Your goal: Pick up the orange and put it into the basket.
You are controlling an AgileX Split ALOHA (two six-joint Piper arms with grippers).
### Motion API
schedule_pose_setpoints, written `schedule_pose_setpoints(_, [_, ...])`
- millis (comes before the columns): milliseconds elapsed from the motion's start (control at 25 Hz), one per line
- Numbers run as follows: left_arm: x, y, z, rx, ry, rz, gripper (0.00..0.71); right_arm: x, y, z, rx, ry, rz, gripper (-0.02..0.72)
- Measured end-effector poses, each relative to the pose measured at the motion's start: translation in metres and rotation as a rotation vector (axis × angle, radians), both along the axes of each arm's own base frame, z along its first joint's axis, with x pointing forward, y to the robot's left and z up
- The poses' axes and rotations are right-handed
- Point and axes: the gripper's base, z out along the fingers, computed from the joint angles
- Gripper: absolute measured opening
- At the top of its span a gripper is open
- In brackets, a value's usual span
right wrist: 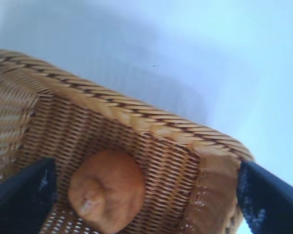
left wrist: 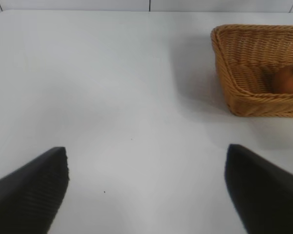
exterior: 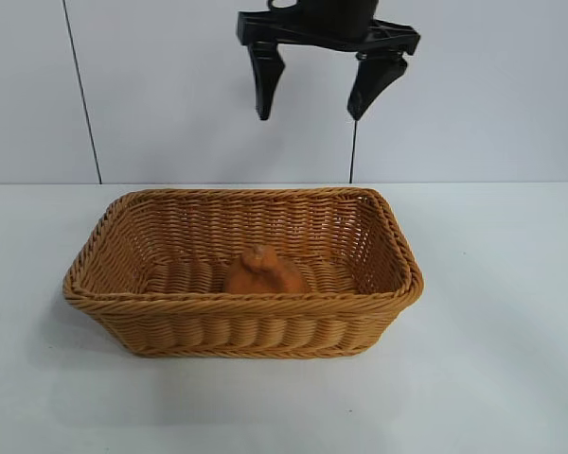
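The orange (exterior: 262, 270) lies on the floor of the wicker basket (exterior: 246, 331), near its front wall and free of any grip. High above the basket's back rim hangs my right gripper (exterior: 310, 117), open and empty, its two black fingers pointing down. In the right wrist view the orange (right wrist: 107, 190) shows well below the right gripper (right wrist: 146, 165), inside the basket's braided rim (right wrist: 136, 119). My left gripper (left wrist: 147, 151) hovers open and empty over bare table, off to one side of the basket (left wrist: 244, 73). Part of the orange (left wrist: 289, 80) shows inside it.
The white table (exterior: 502, 359) runs wide on all sides of the basket. A white panelled wall (exterior: 170, 95) stands behind it.
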Motion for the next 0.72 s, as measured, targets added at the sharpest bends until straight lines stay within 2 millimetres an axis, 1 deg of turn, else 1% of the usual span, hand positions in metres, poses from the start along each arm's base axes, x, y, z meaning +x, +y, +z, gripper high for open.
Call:
schedule_pose_setpoints(200, [0.000,0.000,0.000,0.000,0.000,0.000,0.618,0.024,-0.060,0.000,-0.042,-0.016,-0.117,0.694])
schedule_pose_setpoints(280, [0.000,0.000,0.000,0.000,0.000,0.000,0.618,0.033,-0.088,0.000,-0.051,-0.018,-0.177,0.694])
schedule_pose_setpoints(440, [0.000,0.000,0.000,0.000,0.000,0.000,0.618,0.044,-0.144,0.000,-0.058,-0.016,-0.292,0.694])
schedule_pose_setpoints(520, [0.000,0.000,0.000,0.000,0.000,0.000,0.618,0.046,-0.167,0.000,-0.058,-0.015,-0.341,0.694])
schedule_pose_setpoints(560, [0.000,0.000,0.000,0.000,0.000,0.000,0.618,0.047,-0.177,0.000,-0.056,-0.013,-0.362,0.694])
schedule_pose_setpoints(640, [0.000,0.000,0.000,0.000,0.000,0.000,0.618,0.048,-0.190,0.000,-0.049,-0.011,-0.392,0.694])
schedule_pose_setpoints(720, [0.000,0.000,0.000,0.000,0.000,0.000,0.618,0.047,-0.199,-0.002,-0.048,-0.001,-0.408,0.694])
